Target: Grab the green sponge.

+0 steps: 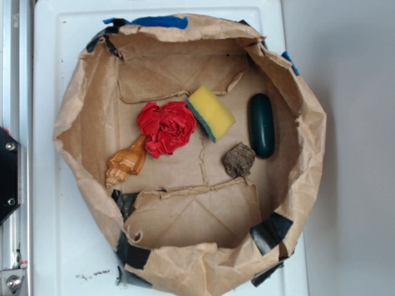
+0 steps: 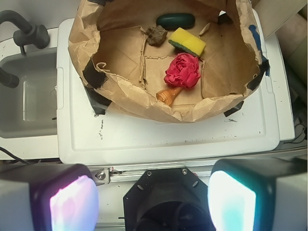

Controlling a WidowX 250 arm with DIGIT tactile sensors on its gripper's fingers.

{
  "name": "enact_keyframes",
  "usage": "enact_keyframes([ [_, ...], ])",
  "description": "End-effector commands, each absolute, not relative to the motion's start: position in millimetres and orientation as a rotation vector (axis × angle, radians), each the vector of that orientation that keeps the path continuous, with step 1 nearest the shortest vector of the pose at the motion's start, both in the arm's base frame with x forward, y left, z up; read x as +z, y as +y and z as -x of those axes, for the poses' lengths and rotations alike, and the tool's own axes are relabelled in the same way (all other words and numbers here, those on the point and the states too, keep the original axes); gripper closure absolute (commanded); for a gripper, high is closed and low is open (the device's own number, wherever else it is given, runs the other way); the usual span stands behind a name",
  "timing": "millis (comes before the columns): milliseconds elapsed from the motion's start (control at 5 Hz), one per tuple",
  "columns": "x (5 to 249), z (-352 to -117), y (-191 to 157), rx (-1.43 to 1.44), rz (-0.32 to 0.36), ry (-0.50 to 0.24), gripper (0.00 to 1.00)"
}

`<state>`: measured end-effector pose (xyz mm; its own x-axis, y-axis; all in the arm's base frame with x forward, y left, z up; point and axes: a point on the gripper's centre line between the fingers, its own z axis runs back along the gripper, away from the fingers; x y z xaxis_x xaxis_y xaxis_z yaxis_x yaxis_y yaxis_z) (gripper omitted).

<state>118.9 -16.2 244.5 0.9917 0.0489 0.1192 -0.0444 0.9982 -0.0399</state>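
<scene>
The green sponge (image 1: 212, 113) (image 2: 187, 41) is a yellow foam block with a thin green layer along one edge. It lies flat on the floor of a brown paper bag nest (image 1: 80, 123), right of centre. In the wrist view my gripper (image 2: 151, 199) hangs far back from the bag, over the robot's black base, with its two pads (image 2: 72, 204) wide apart and nothing between them. The exterior view does not show the gripper.
Beside the sponge lie a red crumpled cloth (image 1: 165, 127), a tan seashell (image 1: 126, 161), a brown lump (image 1: 238, 160) and a glossy dark green capsule (image 1: 261, 124). The bag's raised walls ring them on a white board (image 2: 159, 139). A sink (image 2: 26, 96) sits to the left in the wrist view.
</scene>
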Motion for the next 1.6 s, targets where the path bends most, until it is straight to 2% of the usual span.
enact_keyframes([
  [0,244,-119,-16,0.047,0.037,-0.12,0.0],
  [200,235,-163,-16,0.027,0.048,-0.124,0.0],
  [400,229,-189,-14,-0.029,0.015,-0.153,0.0],
  [600,227,-218,-13,-0.204,0.067,-0.168,0.0],
  [1200,227,-218,-13,-0.204,0.067,-0.168,0.0],
  [1400,181,-237,14,-0.253,0.058,-0.123,0.0],
])
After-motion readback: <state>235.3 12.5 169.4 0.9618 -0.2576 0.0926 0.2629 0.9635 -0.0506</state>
